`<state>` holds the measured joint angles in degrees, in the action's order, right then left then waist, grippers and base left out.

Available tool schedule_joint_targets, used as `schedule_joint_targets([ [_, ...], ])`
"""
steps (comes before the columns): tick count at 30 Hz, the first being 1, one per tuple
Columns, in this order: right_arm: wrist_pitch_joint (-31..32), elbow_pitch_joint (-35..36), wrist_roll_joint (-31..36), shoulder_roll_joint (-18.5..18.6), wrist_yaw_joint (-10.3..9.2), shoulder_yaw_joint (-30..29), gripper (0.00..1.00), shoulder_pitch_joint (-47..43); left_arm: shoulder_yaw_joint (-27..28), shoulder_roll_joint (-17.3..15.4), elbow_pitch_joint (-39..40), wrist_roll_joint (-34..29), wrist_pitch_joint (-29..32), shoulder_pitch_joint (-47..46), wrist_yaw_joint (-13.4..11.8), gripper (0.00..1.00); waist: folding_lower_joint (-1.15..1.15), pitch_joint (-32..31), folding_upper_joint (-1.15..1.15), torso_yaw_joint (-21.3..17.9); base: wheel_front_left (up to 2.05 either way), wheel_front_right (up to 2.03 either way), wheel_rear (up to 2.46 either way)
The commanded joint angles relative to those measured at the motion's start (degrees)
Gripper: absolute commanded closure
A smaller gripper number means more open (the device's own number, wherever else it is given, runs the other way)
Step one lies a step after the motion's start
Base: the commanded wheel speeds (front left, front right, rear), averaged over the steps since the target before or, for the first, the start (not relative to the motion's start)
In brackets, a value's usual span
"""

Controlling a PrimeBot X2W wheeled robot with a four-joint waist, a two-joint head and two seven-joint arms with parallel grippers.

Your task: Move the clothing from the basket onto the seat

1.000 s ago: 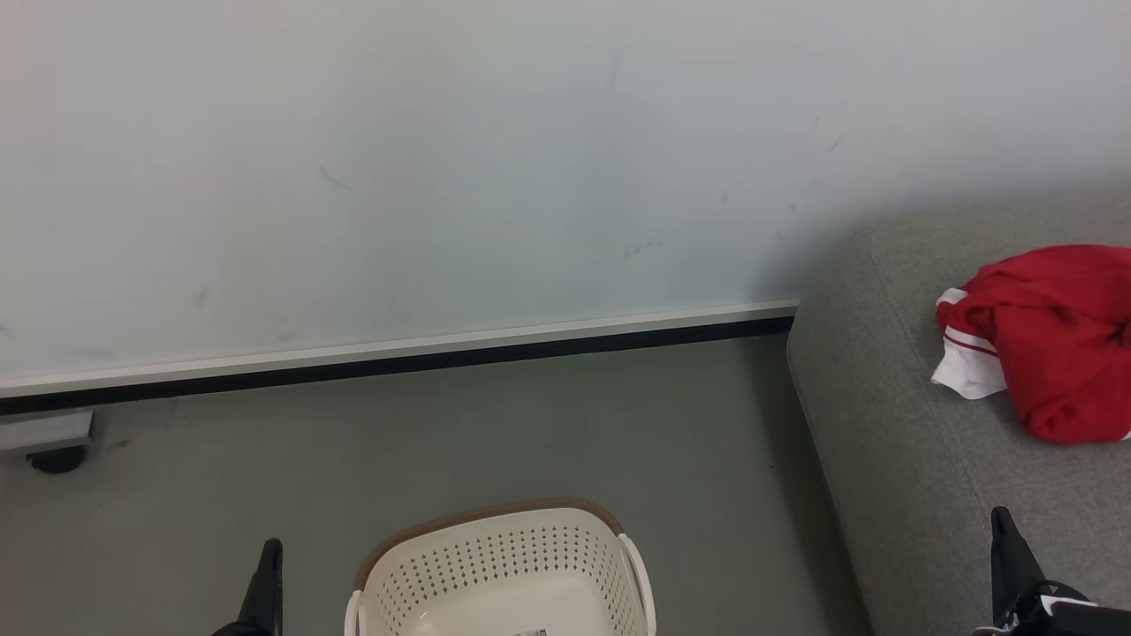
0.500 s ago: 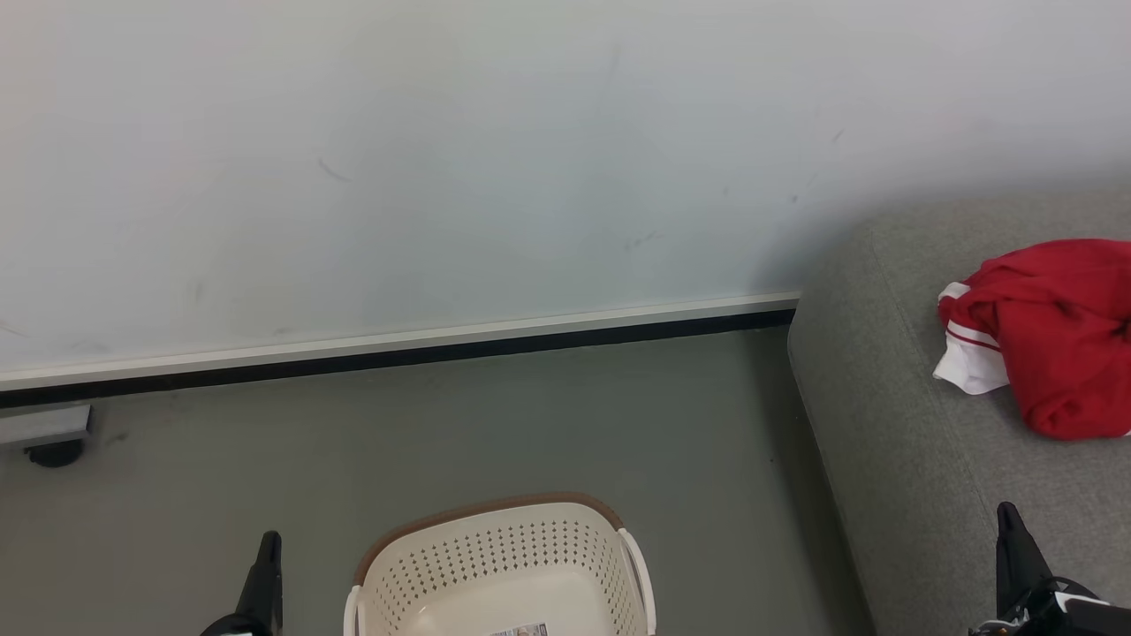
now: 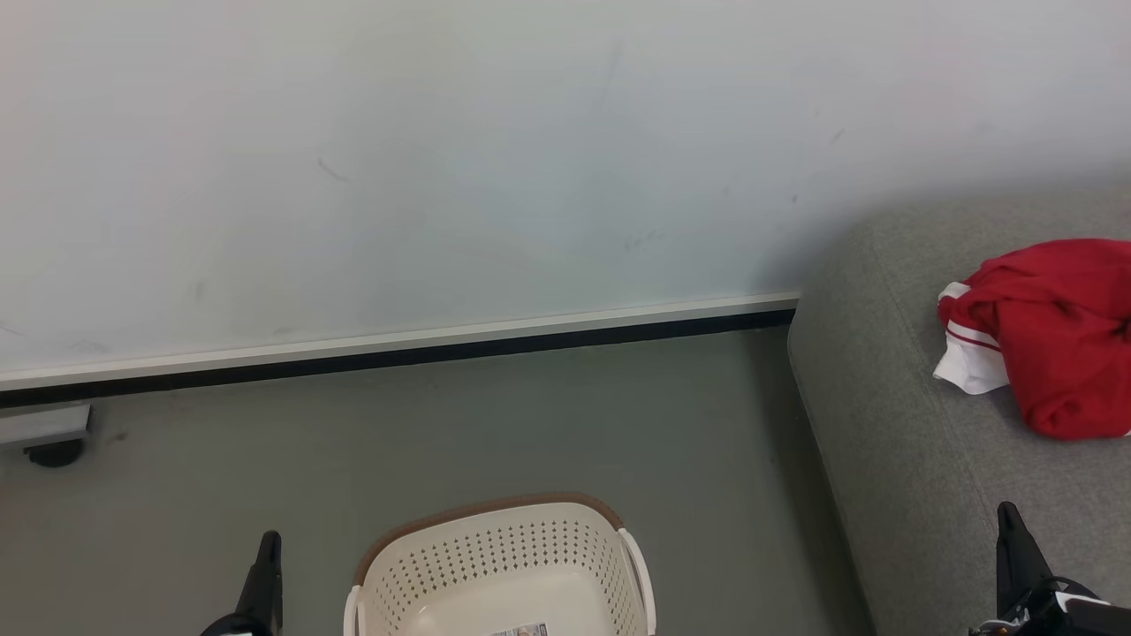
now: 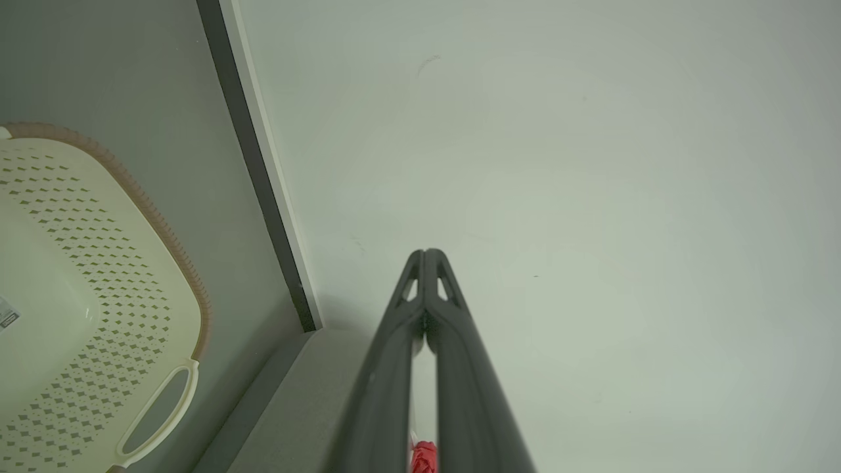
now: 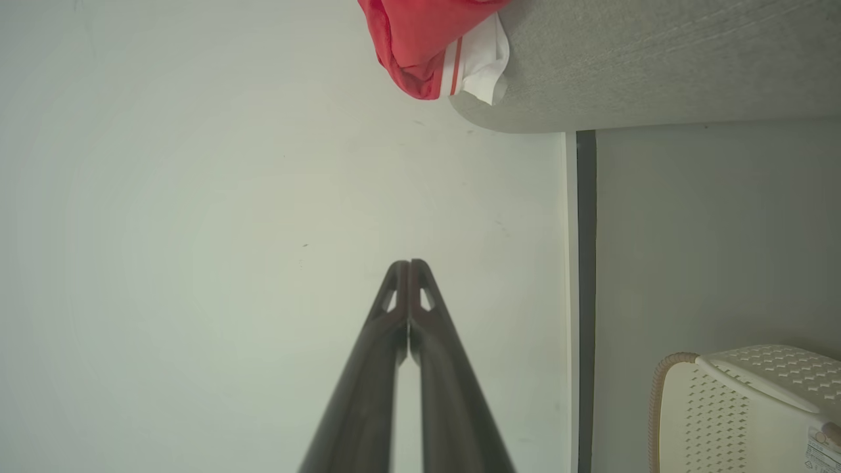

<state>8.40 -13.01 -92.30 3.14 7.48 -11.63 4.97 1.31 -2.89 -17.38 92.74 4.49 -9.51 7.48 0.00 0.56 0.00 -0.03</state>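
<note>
The red clothing with white trim lies crumpled on the light-grey seat at the right of the head view, and it also appears in the right wrist view as clothing on the seat. The cream basket with its brown rim stands on the floor at bottom centre; what I see of its inside holds no garment. My left gripper is shut, left of the basket, holding nothing. My right gripper is shut over the seat's front part. Both point toward the wall, as the left gripper and right gripper show.
A pale wall with a white and black baseboard runs behind the grey floor. A grey furniture foot with a black caster sits at the far left. Open floor lies between basket and wall.
The head camera tilted slightly a second ago, shifting the picture up a little. Since half a second ago nothing has moved.
</note>
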Motion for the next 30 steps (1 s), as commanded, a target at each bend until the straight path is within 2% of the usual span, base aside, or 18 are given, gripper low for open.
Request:
schedule_joint_targets([
  [1,0.15,-0.04,0.06,-0.21,0.02,-0.07,1.00,-0.07,0.19,0.02,-0.13,0.06,0.08,-0.26,0.19,1.00,0.00,0.00,0.00,0.00,0.00,0.00,0.00],
  [30,0.24,-0.05,0.23,-0.31,0.02,-0.23,1.00,-0.04,0.15,0.04,-0.12,0.11,0.07,-0.26,0.19,1.00,0.00,0.00,0.00,0.00,0.00,0.00,0.00],
])
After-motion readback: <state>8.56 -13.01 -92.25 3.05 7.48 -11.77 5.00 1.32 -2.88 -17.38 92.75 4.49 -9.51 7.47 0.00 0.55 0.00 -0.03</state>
